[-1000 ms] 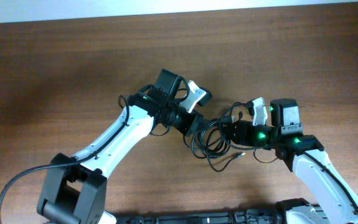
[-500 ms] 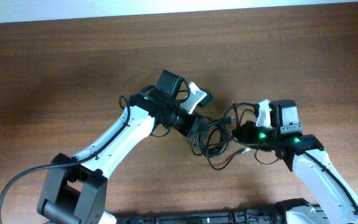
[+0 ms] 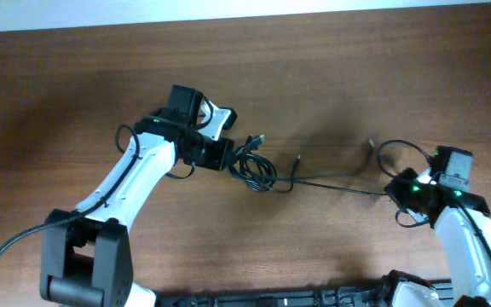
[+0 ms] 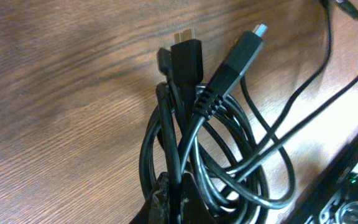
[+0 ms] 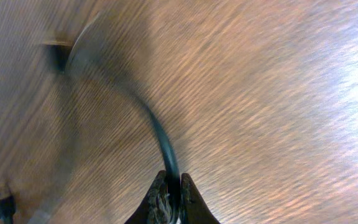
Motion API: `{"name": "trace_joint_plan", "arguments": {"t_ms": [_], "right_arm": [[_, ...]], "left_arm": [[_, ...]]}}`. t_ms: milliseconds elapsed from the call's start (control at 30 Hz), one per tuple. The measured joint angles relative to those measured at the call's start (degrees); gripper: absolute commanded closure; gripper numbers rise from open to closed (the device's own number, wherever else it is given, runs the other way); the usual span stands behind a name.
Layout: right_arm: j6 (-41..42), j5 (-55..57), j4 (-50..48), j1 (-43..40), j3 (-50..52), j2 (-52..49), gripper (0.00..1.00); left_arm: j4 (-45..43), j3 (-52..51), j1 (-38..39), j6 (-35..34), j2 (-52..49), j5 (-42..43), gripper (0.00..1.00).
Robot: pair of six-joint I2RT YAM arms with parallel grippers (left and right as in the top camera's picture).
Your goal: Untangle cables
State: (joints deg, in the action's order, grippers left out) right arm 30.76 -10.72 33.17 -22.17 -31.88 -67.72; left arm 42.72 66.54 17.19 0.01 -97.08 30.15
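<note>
A bundle of thin black cables [image 3: 254,169] lies coiled on the brown table just right of my left gripper [image 3: 231,159], which is shut on its loops. In the left wrist view the coil [image 4: 210,143] runs between my fingers [image 4: 178,198], with two plug ends [image 4: 244,46] pointing away. One cable [image 3: 339,183] stretches from the bundle rightward to my right gripper [image 3: 396,189], which is shut on it. A loop of the arm's own wiring curls beyond the gripper. In the right wrist view the cable [image 5: 160,134] rises from my closed fingers [image 5: 173,194].
The wooden table [image 3: 356,77] ends at a pale strip along the far side. A loose plug end [image 3: 298,159] of a cable lies between the two grippers. Thick black arm wiring [image 3: 20,247] hangs by the left arm's base.
Both arms have moved apart. My left gripper carried the bundle left, my right gripper pulled one cable far to the right, drawing it out straight from the tangle.
</note>
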Motion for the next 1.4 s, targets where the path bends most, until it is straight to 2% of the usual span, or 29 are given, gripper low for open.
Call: {"name": "trace_joint_plan", "arguments": {"t_ms": [100,133,267,300,433,500,567,700,767,900,967,1000,1033,1100,1133,1233,1400], "right_arm": [[-2.03,-2.19,0.04,-5.81,0.00,0.00,0.95],[-2.51,-2.56,0.00,-6.29,0.00,0.00,0.87],[-7.17,-8.57,-2.14,-7.54,0.00,-0.04,0.42],[-8.59,-11.52,-2.67,-7.54,0.00,-0.04,0.36],[-12.81,-19.41,-2.45,-7.54,0.00,-0.04,0.32],[-13.60,-20.48,-1.97,-7.54,0.00,-0.04,0.32],[-15.39,-20.17,-0.79,-7.54,0.00,-0.04,0.28],[-16.44,-17.33,0.37,-7.54,0.00,-0.04,0.26],[-16.48,-16.92,0.48,-7.54,0.00,-0.04,0.26],[-16.68,-16.31,0.50,-7.54,0.00,-0.04,0.25],[-16.72,-16.24,0.50,-7.54,0.00,-0.04,0.25],[-16.83,-16.22,0.50,-7.54,0.00,-0.04,0.25],[-16.92,-16.13,0.52,-7.54,0.00,-0.04,0.25],[-17.07,-16.13,0.50,-7.54,0.00,-0.04,0.25],[-17.07,-16.11,0.50,-7.54,0.00,-0.04,0.25],[-17.09,-16.11,0.50,-7.54,0.00,-0.04,0.25],[-17.07,-16.09,0.50,-7.54,0.00,-0.04,0.25]], "left_arm": [[0.15,0.00,-1.27,-0.02,0.00,0.52,1.00],[-0.02,0.00,-1.27,0.00,0.00,1.36,1.00],[-1.92,-0.02,-2.78,1.57,0.00,7.54,1.00],[-2.25,-0.02,-3.04,2.03,0.00,8.76,1.00],[-2.49,-0.02,-3.02,3.93,0.00,11.52,1.00],[-2.51,-0.02,-3.02,5.84,0.02,12.15,1.00],[-2.49,-0.02,-3.39,7.52,0.13,10.49,1.00],[-2.93,0.63,-6.21,4.50,5.77,-3.48,1.00],[-4.79,1.86,-5.88,-1.14,11.67,-14.82,1.00],[-5.92,2.73,-1.70,-7.08,16.31,-22.16,1.00],[-5.88,2.73,4.17,-7.87,15.80,-23.56,0.88],[-5.62,2.73,6.51,-8.00,15.45,-23.85,0.74],[-4.90,2.80,10.14,-8.46,14.40,-24.37,0.66],[-4.59,2.91,13.60,-8.83,12.24,-24.76,0.25],[-4.50,2.89,15.08,-8.76,10.73,-24.85,0.20],[-4.37,2.91,17.77,-8.87,7.76,-24.92,0.20],[-3.50,2.93,14.71,-9.05,7.54,-28.70,0.23]]}}
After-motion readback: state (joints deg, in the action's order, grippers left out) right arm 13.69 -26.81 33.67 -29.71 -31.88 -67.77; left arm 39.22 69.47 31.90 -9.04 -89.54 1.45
